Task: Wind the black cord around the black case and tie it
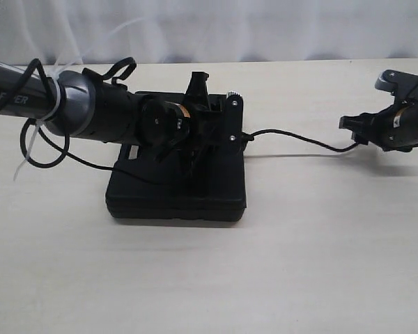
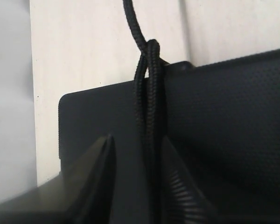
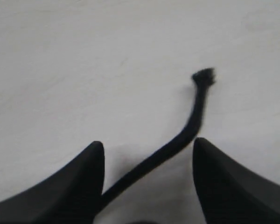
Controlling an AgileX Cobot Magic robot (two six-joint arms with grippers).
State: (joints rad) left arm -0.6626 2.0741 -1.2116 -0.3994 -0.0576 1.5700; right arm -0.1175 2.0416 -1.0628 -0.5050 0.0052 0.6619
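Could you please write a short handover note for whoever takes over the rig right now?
Left gripper: open, astride the doubled cord on top of the case.
Right gripper: open, off to the case's side, the cord's frayed end lying loose between its jaws.
Done: cord laid over the case.
To do: wrap it round and tie; no finished knot shows.
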